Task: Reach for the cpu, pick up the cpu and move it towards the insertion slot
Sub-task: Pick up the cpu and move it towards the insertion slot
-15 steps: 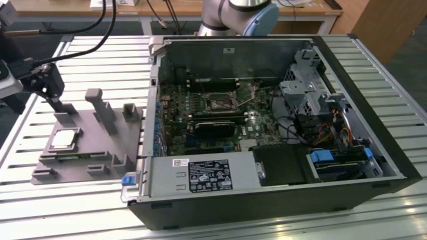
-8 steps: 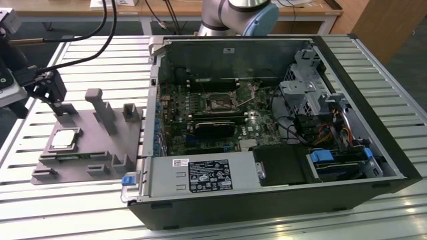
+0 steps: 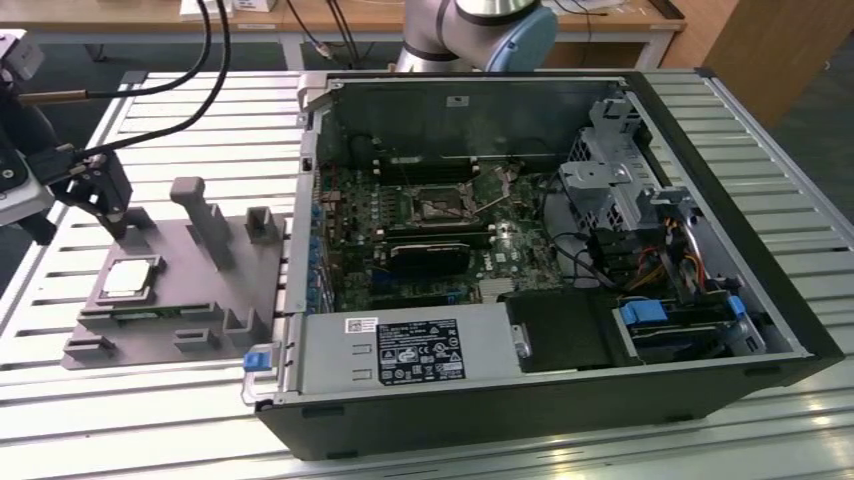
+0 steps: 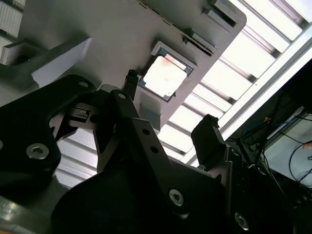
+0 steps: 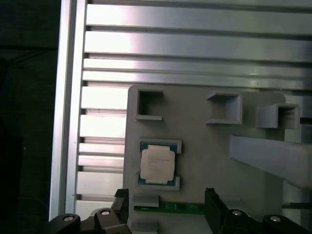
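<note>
The cpu (image 3: 130,277), a pale silver square chip, lies flat in a recess of the gray plastic tray (image 3: 200,305) at the exterior view's left. My gripper (image 3: 118,215) hangs open just above the tray's far side, a short way from the cpu, with nothing between its fingers. Both wrist views look past the two dark fingertips to the cpu (image 5: 157,165) (image 4: 165,75), which lies beyond the gripper (image 5: 165,202) (image 4: 169,97), untouched. The insertion slot (image 3: 438,203), a dark square socket with a silver frame, sits on the motherboard inside the open computer case.
The open computer case (image 3: 694,120) takes up the middle and right of the slatted aluminium table (image 3: 174,110). Upright blocks (image 3: 203,215) rise from the tray beside the gripper. A black card (image 3: 427,258) lies below the socket. Cables (image 3: 200,50) hang at the exterior view's left.
</note>
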`<state>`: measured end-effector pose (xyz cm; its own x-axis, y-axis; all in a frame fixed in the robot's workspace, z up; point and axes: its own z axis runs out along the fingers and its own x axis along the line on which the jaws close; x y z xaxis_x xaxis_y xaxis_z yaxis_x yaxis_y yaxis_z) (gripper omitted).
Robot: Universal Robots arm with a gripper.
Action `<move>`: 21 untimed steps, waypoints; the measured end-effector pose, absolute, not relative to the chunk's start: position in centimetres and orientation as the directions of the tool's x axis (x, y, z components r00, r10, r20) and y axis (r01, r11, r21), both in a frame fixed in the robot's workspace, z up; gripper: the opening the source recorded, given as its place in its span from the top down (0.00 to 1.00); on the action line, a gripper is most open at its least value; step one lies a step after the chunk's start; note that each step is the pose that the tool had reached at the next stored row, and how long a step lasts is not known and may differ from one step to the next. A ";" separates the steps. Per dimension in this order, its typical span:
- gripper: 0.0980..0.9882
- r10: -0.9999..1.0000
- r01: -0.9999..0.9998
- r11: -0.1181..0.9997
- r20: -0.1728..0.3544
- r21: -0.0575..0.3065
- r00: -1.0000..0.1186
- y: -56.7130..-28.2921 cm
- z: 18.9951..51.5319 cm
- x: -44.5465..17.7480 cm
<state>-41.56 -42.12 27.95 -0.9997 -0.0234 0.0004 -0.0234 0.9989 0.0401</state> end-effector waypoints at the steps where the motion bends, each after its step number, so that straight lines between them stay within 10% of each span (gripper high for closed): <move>1: 0.30 -0.023 -0.023 0.999 0.000 0.040 -1.000 -42.1 27.8 -41.6; 21: 0.30 -0.023 -0.023 0.999 -0.001 0.041 -1.000 -42.3 24.4 -41.7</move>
